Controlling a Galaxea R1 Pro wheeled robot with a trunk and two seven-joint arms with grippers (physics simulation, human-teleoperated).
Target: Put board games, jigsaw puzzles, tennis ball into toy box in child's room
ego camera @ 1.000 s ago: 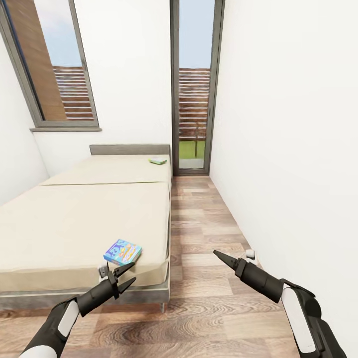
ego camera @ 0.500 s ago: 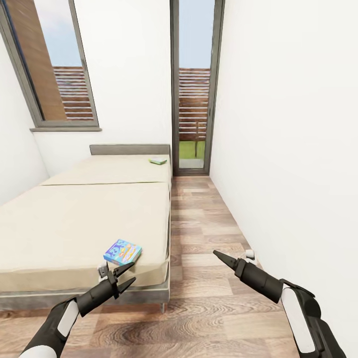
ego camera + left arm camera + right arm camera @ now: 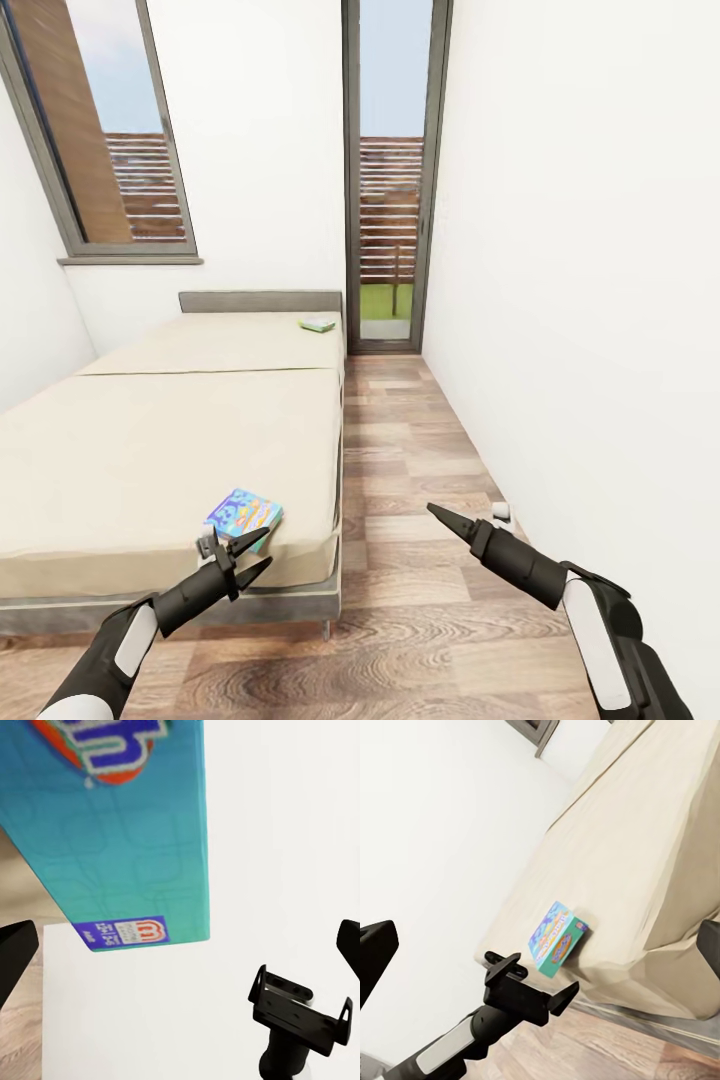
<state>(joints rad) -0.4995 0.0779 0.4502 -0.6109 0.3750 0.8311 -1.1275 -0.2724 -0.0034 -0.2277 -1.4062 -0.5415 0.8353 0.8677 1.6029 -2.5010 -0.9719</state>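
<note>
Bed [image 3: 150,440] takes the left half of the head view, and the blue-green board game [image 3: 245,513] lies flat on the cream mattress close to its near corner, beside the edge that faces the wooden floor [image 3: 420,600]. The left gripper [image 3: 245,558] hovers just before this box with its jaws apart and nothing between them; in the left wrist view the teal side of the box [image 3: 127,847] is already very near. To take it well, I think the arm should go forward a little and lower, put one finger over the lid and one under the side that reaches the mattress edge, and close slowly so the flat box does not slide away. Further back, near the grey headboard [image 3: 260,300], the small pale green-white game [image 3: 317,324] waits on the mattress. At the right, the right gripper [image 3: 445,517] hangs over the floor near the white wall and carries nothing; its fingers are wide apart. The toy box is not before the cameras, so its contents cannot be told.
</note>
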